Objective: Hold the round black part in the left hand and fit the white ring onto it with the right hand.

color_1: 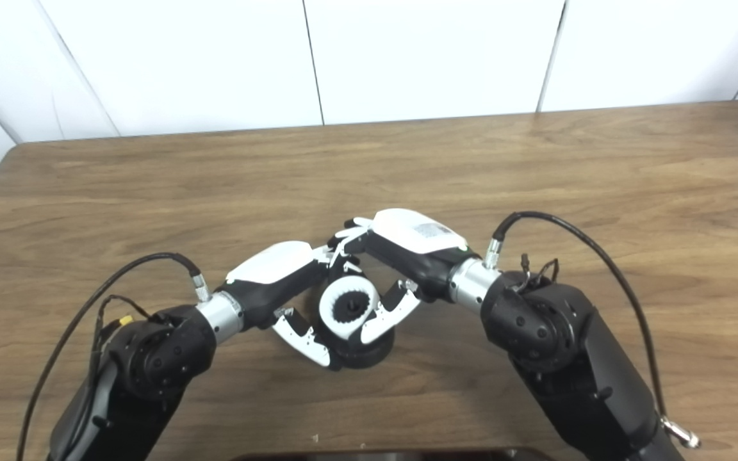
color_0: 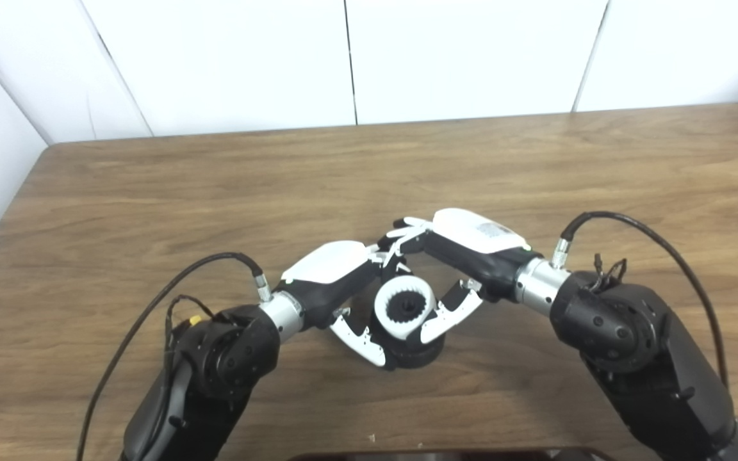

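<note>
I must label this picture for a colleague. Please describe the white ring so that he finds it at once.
Look at the near middle of the wooden table, where the left hand and right hand meet. Between them, the white ring sits atop the round black part; only it has inner teeth.

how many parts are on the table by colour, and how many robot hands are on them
white ring: 1
round black part: 1
robot hands: 2, the left robot hand and the right robot hand
total: 4
</note>
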Motion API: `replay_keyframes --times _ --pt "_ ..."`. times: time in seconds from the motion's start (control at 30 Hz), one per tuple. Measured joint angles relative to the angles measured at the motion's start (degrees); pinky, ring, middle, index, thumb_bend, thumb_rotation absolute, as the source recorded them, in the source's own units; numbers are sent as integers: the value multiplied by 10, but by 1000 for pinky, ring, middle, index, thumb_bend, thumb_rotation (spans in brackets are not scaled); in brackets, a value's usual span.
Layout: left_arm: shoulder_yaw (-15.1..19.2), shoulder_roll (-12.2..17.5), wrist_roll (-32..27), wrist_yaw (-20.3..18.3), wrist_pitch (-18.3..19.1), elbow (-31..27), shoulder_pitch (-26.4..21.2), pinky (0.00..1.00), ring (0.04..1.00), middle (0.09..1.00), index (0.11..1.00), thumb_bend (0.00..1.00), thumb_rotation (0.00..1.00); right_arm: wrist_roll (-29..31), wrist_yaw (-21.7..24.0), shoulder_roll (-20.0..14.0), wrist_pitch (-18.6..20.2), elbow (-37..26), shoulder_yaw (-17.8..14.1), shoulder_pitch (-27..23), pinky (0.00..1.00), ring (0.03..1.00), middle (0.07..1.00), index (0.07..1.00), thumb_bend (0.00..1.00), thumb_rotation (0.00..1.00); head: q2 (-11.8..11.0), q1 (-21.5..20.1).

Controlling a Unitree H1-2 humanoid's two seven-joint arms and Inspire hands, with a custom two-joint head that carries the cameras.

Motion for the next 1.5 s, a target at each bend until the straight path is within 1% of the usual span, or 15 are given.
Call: replay_keyframes --times 0.1,0.43,0.63,0.7,0.8,0.9,1.03,1.1,1.17,1.27,1.33,1.4,1.43,1.47,1.5 --pt "0 0 0 0 1 0 0 858 1000 940 793 1000 250 9 0 -3 0 0 0 0 902 974 892 705 999 310 0 2" --pt "0 0 0 0 0 0 0 852 1000 938 793 1000 250 24 0 -8 0 0 0 0 899 973 903 726 1000 320 -3 1" --pt "1 1 0 0 2 0 0 861 1000 941 810 1000 256 30 -2 -8 0 0 -5 0 849 938 897 773 1000 329 -8 1" --pt "3 1 0 0 3 0 0 857 1000 941 816 1000 266 40 -7 -5 0 0 -18 2 836 937 903 790 1000 328 -11 3" --pt "18 5 -1 0 11 -3 1 868 1000 946 830 1000 269 66 -20 3 7 0 -46 9 828 940 914 806 1000 339 -12 5" --pt "31 11 -4 -1 22 -12 3 878 1000 947 842 1000 275 79 -26 4 12 0 -60 19 829 937 913 810 1000 344 -14 5" --pt "44 22 -16 -10 42 -34 9 887 1000 946 867 1000 265 89 -32 4 20 0 -70 34 813 921 908 807 1000 372 -16 7" --pt "59 26 -28 -15 51 -41 14 898 999 946 873 1000 254 91 -37 3 24 0 -77 39 798 910 905 805 1000 384 -16 7" --pt "78 32 -47 -19 66 -46 22 891 986 948 873 1000 256 98 -44 2 28 0 -87 44 806 911 907 802 1000 376 -16 8" --pt "104 46 -61 -21 83 -61 38 857 954 935 867 935 349 116 -50 3 37 0 -104 53 823 905 902 789 1000 383 -15 8" --pt "123 50 -63 -20 90 -64 49 852 931 918 871 896 398 134 -59 7 47 -1 -117 62 847 903 896 794 970 386 -15 6" --pt "146 48 -83 -7 91 -64 64 851 915 914 881 897 453 165 -74 22 57 -1 -138 75 878 912 895 814 925 403 -13 4" --pt "159 44 -95 1 91 -64 71 863 912 915 888 893 456 178 -82 37 63 -1 -151 83 887 915 896 822 890 417 -11 4" --pt "183 32 -113 14 93 -63 84 872 910 915 897 881 455 198 -102 60 71 -1 -168 97 880 912 898 829 849 446 -11 3" --pt "200 17 -127 25 93 -63 94 875 907 915 905 866 452 207 -114 77 72 -1 -176 110 872 910 901 836 813 476 -11 3"
